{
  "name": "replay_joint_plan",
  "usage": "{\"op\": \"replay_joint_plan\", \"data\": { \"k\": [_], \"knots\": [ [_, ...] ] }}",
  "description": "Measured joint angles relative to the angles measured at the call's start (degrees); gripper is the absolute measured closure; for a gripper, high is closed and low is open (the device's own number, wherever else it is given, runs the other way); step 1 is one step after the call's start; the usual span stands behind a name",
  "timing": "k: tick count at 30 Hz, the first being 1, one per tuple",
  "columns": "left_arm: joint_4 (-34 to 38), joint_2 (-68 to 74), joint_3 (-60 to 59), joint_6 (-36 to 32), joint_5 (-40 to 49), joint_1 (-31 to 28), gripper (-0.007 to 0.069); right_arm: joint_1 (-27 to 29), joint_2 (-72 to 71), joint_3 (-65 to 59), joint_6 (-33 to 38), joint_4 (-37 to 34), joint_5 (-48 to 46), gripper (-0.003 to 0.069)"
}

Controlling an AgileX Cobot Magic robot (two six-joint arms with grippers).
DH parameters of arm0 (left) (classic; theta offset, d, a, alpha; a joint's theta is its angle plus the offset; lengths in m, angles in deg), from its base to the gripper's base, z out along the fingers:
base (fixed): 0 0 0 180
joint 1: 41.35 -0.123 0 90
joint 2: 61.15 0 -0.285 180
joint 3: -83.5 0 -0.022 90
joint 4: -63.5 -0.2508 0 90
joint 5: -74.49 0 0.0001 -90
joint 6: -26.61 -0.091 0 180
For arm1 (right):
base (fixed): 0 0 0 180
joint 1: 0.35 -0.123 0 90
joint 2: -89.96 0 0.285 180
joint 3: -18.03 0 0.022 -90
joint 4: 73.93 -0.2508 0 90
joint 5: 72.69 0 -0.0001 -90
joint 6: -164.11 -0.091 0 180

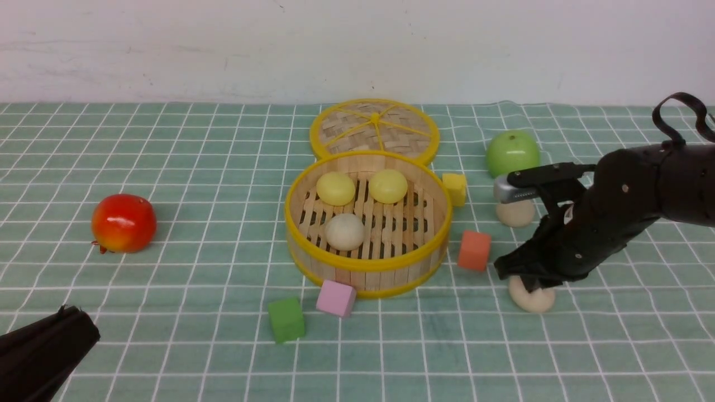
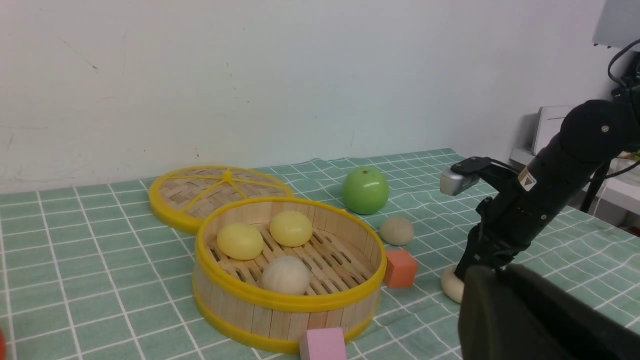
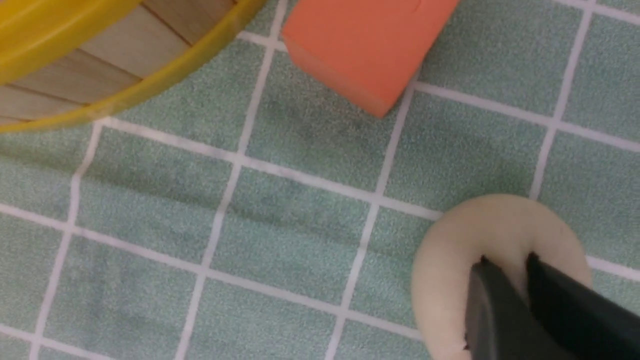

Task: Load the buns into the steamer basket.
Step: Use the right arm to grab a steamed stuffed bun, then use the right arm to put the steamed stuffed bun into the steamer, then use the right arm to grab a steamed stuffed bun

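Your right jaws are pinched almost together on a cream bun [image 1: 533, 300], squeezing a thin fold of its top. That bun rests on the surface toward the right edge, just past the orange cube [image 1: 474, 250]. Your left jaws are closed, holding nothing, at the near left corner. The steamer basket [image 1: 366, 263] sits mid-surface with two yellow buns [image 1: 335, 187] and one beige bun [image 1: 344, 231] inside. A second beige bun [image 1: 515, 213] lies outside it, just in front of the green apple [image 1: 512, 153].

The steamer basket [image 1: 357, 278] is yellow-rimmed, the tablecloth [image 1: 167, 335] green (white grid).
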Motion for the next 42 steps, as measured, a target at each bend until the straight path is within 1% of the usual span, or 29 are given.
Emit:
{"op": "replay_joint_plan", "data": {
  "k": [3, 7, 9, 11, 12, 14, 16, 17, 20, 25, 30, 33, 34, 35, 37, 39, 42],
  "knots": [
    [0.0, 0.0, 0.0, 0.0, 0.0, 0.0, 0.0607, 0.0, -0.95, 0.0, 0.32, 0.56, -0.93, 0.0652],
    [0.0, 0.0, 0.0, 0.0, 0.0, 0.0, 0.0607, -0.79, -4.35, 0.0, 0.38, 0.43, -1.78, 0.0652],
    [0.0, 0.0, 0.0, 0.0, 0.0, 0.0, 0.0607, -2.96, -7.42, 0.93, 1.41, 0.15, -1.64, 0.0652],
    [0.0, 0.0, 0.0, 0.0, 0.0, 0.0, 0.0607, -6.47, -8.71, 3.49, 3.15, -0.51, -0.19, 0.0652],
    [0.0, 0.0, 0.0, 0.0, 0.0, 0.0, 0.0607, -6.76, -8.71, 4.09, 3.29, -0.57, 0.02, 0.0652],
    [0.0, 0.0, 0.0, 0.0, 0.0, 0.0, 0.0607, -9.77, -7.24, 7.72, 4.02, -1.04, 2.21, 0.0648],
    [0.0, 0.0, 0.0, 0.0, 0.0, 0.0, 0.0607, -11.17, -4.33, 11.96, 4.43, -1.13, 3.25, 0.0648],
    [0.0, 0.0, 0.0, 0.0, 0.0, 0.0, 0.0607, -11.33, -3.59, 12.36, 4.43, -1.02, 3.39, 0.0648],
    [0.0, 0.0, 0.0, 0.0, 0.0, 0.0, 0.0604, -11.41, 3.84, 19.06, 4.59, 0.27, 3.51, 0.0645],
    [0.0, 0.0, 0.0, 0.0, 0.0, 0.0, 0.06, -10.9, 11.48, 24.58, 4.59, 1.47, 3.46, 0.0633],
    [0.0, 0.0, 0.0, 0.0, 0.0, 0.0, 0.0596, -10.9, 14.86, 25.75, 4.59, 2.79, 3.78, 0.0587],
    [0.0, 0.0, 0.0, 0.0, 0.0, 0.0, 0.0596, -10.9, 15.48, 25.82, 4.59, 3.79, 3.93, 0.0475],
    [0.0, 0.0, 0.0, 0.0, 0.0, 0.0, 0.0596, -10.9, 15.42, 25.97, 4.28, 3.79, 3.93, 0.0423],
    [0.0, 0.0, 0.0, 0.0, 0.0, 0.0, 0.0596, -10.9, 15.42, 25.98, 4.18, 3.79, 3.93, 0.0414],
    [0.0, 0.0, 0.0, 0.0, 0.0, 0.0, 0.0596, -10.9, 14.57, 26.05, 2.24, 3.15, 3.66, 0.0297],
    [0.0, 0.0, 0.0, 0.0, 0.0, 0.0, 0.0596, -10.9, 12.52, 26.05, 0.94, 3.01, 2.87, 0.0218],
    [0.0, 0.0, 0.0, 0.0, 0.0, 0.0, 0.0596, -10.83, 7.18, 26.05, 0.54, 4.0, 1.51, 0.0148]
  ]
}}
